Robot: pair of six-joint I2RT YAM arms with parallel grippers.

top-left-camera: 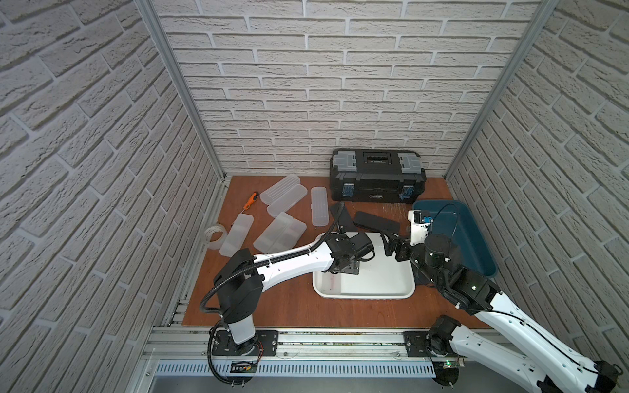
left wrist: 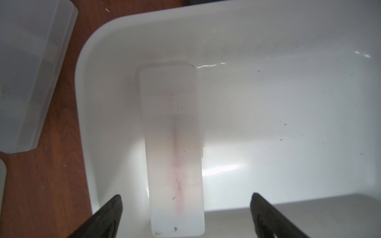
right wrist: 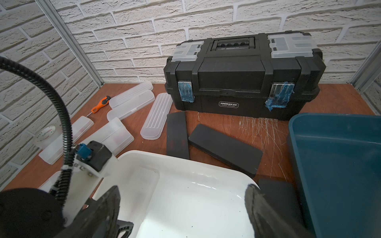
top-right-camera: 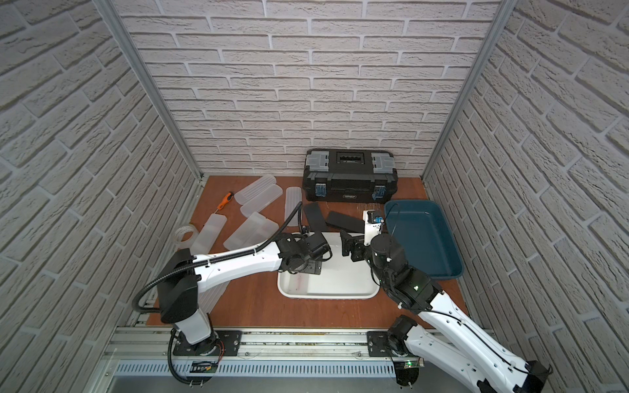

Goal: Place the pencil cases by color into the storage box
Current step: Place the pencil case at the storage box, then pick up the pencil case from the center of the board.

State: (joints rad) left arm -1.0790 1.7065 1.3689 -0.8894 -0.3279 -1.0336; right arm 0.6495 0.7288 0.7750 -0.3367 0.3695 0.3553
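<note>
Brown tabletop (top-left-camera: pixel 272 306) lay within white brick walls (top-left-camera: pixel 306 85); white bin (left wrist: pixel 268 51) held one frosted case (left wrist: pixel 175 144); blue bin (right wrist: pixel 340 154) stood beside; left gripper (left wrist: pixel 185 196) and right gripper (right wrist: pixel 182 188) were both spread.

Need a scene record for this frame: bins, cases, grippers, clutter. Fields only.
white bin: mid-table, holds one frosted case lying flat
blue bin: right of white bin, nothing visible inside
loose frosted cases: several on table, left of white bin
black cases: at least two on table, in front of toolbox
left gripper: open, over frosted case, not touching
right gripper: open, empty, over white bin
other: toolbox closed; screwdriver, tape roll far left
</note>
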